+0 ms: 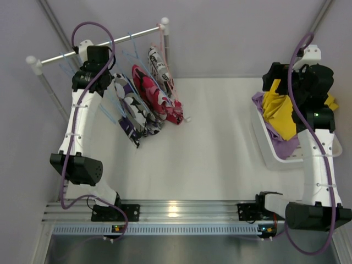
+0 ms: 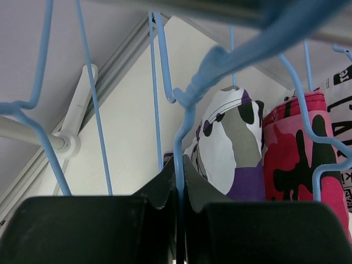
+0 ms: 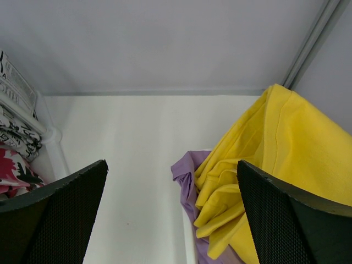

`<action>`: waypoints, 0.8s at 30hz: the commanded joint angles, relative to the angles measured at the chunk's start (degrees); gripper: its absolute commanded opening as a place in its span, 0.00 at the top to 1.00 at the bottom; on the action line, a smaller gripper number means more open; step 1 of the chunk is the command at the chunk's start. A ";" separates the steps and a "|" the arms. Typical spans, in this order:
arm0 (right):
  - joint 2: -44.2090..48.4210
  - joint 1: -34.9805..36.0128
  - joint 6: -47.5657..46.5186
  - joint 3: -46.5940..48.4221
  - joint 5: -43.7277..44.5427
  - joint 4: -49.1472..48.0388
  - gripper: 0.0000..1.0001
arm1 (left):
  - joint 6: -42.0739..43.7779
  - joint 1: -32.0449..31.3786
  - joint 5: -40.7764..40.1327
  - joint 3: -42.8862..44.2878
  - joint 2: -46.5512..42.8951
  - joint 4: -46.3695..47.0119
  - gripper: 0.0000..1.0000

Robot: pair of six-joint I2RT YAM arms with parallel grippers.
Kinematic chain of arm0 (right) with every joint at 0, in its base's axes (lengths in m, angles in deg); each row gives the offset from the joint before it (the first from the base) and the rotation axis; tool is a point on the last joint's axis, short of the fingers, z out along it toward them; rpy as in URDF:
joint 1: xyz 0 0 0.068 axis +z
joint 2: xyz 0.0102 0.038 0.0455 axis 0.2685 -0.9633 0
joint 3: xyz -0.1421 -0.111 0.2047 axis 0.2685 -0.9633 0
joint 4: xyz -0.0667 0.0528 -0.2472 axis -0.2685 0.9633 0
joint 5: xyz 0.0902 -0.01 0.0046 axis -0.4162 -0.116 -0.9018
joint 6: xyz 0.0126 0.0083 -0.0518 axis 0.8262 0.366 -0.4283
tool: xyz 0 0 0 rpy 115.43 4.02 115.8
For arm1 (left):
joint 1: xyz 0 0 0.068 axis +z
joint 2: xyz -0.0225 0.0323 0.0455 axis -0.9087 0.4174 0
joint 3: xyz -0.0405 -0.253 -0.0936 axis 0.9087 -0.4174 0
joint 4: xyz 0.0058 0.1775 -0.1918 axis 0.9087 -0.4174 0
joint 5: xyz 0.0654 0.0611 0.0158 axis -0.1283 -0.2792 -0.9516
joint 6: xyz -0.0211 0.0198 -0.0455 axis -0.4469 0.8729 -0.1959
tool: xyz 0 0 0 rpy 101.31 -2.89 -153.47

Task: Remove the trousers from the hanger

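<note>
Fixed top camera looks down on the white table (image 1: 220,137); left wrist peers up, close, at a blue wire hanger (image 2: 217,58) — right wrist and top both show the yellow cloth trousers (image 3: 286,148).

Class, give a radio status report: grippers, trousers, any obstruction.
Left gripper shut on blue hanger. Right gripper open, empty. Printed trousers on rack; yellow pair, lilac pair in basket. Neighbouring hangers close.
</note>
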 commanded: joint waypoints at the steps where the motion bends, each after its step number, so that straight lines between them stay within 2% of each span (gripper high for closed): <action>1: 0.32 0.69 0.15 3.11 -0.75 -0.28 0.00 | -0.66 0.83 -2.53 -0.70 -0.93 1.60 0.91; 3: 0.40 0.69 0.07 3.12 -0.75 0.07 0.01 | -0.84 0.92 -2.53 -2.11 -1.28 1.87 0.89; 5: 0.58 0.69 -0.02 3.20 -0.75 0.51 0.00 | -0.75 0.92 -2.27 -3.60 -1.99 2.65 0.80; 13: 0.93 0.61 -0.11 3.73 -0.75 1.56 0.01 | -0.31 0.92 -1.04 -6.06 -3.92 3.89 0.71; 14: 1.02 0.69 -0.02 3.82 -0.75 1.65 0.00 | 0.04 0.92 -0.34 -6.42 -4.44 4.24 0.68; 15: 1.11 0.69 -0.11 3.73 -0.66 1.83 0.01 | 0.57 0.92 0.63 -7.03 -5.15 5.63 0.59; 17: 1.46 0.61 -0.20 3.29 -0.66 1.74 0.01 | 2.32 0.92 3.18 -9.49 -7.96 7.75 0.54; 19: 1.90 0.69 -0.20 3.12 -0.75 1.74 0.01 | 3.64 0.84 4.23 -10.89 -10.41 9.85 0.44; 24: 1.81 0.61 0.50 2.94 -1.28 1.56 0.00 | 5.58 0.83 7.13 -11.43 -14.29 10.57 0.30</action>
